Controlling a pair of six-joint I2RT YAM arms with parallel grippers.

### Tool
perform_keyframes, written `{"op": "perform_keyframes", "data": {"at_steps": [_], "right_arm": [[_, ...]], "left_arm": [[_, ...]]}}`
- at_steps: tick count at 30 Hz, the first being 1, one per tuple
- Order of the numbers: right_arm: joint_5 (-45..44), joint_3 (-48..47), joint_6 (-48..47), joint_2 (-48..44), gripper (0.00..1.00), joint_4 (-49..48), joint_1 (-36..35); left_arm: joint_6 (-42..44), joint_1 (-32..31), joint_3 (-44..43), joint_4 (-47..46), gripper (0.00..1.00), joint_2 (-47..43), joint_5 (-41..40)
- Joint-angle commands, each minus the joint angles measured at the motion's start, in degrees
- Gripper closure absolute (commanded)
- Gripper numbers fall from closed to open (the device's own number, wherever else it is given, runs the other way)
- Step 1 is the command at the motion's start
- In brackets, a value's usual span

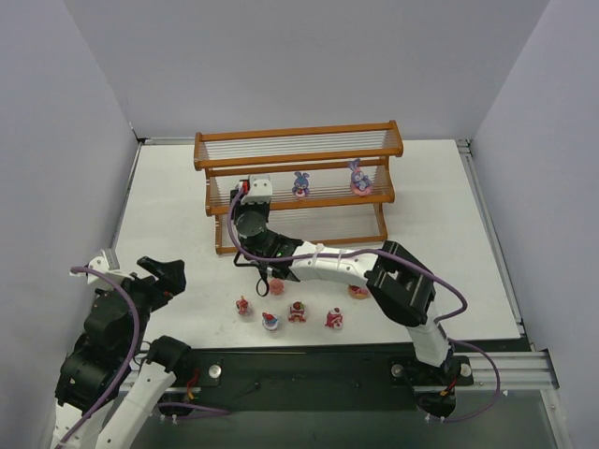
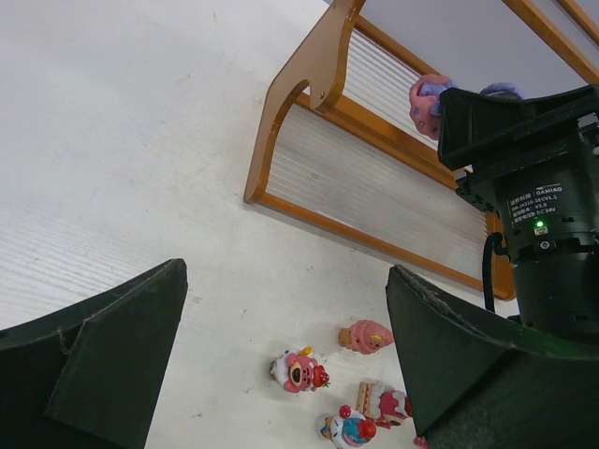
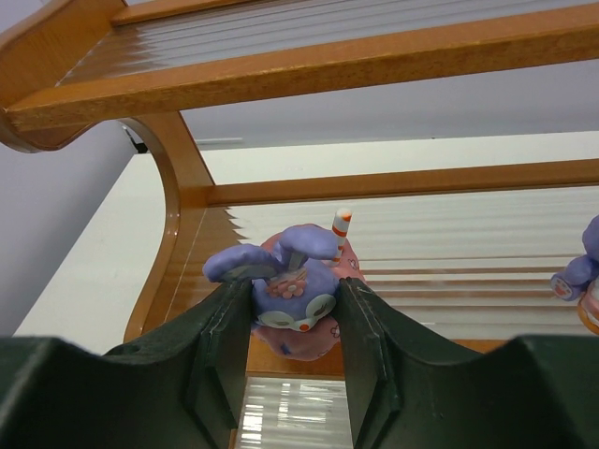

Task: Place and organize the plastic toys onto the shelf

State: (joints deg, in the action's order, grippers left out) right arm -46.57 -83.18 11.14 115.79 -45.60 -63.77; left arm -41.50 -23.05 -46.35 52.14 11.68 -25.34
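1. While the right jaws press closed on its two sides, a purple bunny (image 3: 295,295) with a pink base is held at the left end of the shelf's (image 1: 298,140) middle tier. I cannot tell whether it touches the pale rods.
2. A second bunny (image 1: 300,184) and a third bunny (image 1: 359,178) stand upright on that same tier, further right and apart from each other.
3. Six small pink and red toys (image 1: 297,311) lie on the white bench (image 1: 178,215) in front of the shelf. Four form a loose row, and two are nearer the shelf, close against the right arm (image 1: 346,267).
4. The left jaws are spread wide with nothing between them, over the bench's near left part, well apart from the shelf.
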Motion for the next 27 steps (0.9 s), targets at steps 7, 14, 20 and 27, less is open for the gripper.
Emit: {"op": "perform_keyframes", "data": {"at_steps": [7, 14, 20, 27], "right_arm": [[-0.5, -5.1, 3.7, 1.9, 1.0, -1.9, 1.1], [-0.5, -6.0, 4.2, 3.2, 1.0, -2.0, 1.4], [-1.0, -7.4, 4.5, 4.7, 1.0, -1.3, 1.5], [-1.5, -8.2, 3.5, 6.3, 1.0, -2.3, 1.8]], "left_arm": [[0.6, 0.1, -0.8, -0.5, 0.03, 0.5, -0.8], [0.6, 0.1, -0.7, -0.5, 0.03, 0.5, -0.8], [0.6, 0.1, -0.8, -0.5, 0.03, 0.5, -0.8], [0.6, 0.1, -0.8, -0.4, 0.03, 0.4, -0.8]]}}
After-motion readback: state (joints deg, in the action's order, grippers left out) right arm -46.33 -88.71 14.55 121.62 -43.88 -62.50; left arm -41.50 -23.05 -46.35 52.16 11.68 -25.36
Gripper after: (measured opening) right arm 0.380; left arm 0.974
